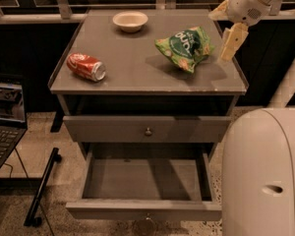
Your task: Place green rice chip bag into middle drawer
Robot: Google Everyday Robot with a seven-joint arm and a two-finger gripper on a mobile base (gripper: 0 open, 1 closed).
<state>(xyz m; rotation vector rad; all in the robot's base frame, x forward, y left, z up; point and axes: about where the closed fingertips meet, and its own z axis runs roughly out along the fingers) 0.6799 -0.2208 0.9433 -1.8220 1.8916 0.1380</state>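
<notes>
The green rice chip bag (pixel 184 47) lies crinkled on the right half of the grey cabinet top (pixel 132 58). My gripper (pixel 225 28) hangs above the top's right edge, just right of the bag and not touching it. Its pale fingers (pixel 233 41) are spread open and empty. The middle drawer (pixel 143 210) is pulled out below the shut upper drawer front (pixel 147 129). Its grey inside is bare.
A red soda can (pixel 86 66) lies on its side at the left of the top. A small pale bowl (pixel 130 20) stands at the back. A large pale part of my arm (pixel 263 173) fills the lower right. A laptop (pixel 5 117) sits at the left, with a black stand (pixel 42 186) on the floor.
</notes>
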